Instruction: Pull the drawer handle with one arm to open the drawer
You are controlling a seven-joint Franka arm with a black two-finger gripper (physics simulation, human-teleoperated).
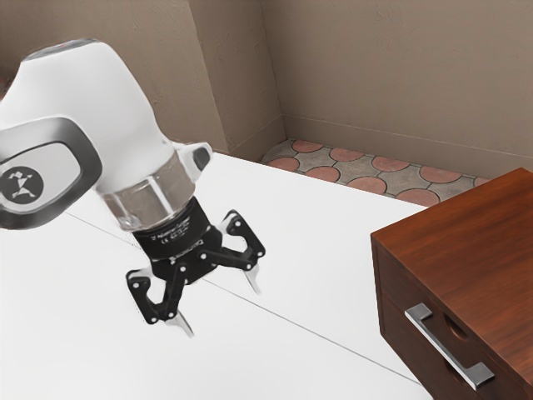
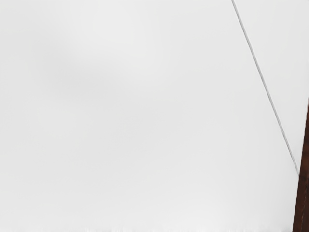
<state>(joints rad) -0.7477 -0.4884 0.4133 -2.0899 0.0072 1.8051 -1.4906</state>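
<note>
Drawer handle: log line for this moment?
black two-finger gripper: open, over white table | silver bar handle: untouched | stage: pre-grasp

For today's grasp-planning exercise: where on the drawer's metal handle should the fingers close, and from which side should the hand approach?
Grip the handle at mid-bar, between its two end posts. It is a straight bar lying level across the drawer front and standing off it, so probably come at the front, fingers above and below. The gripper hangs open over the table, apart from it.
</note>
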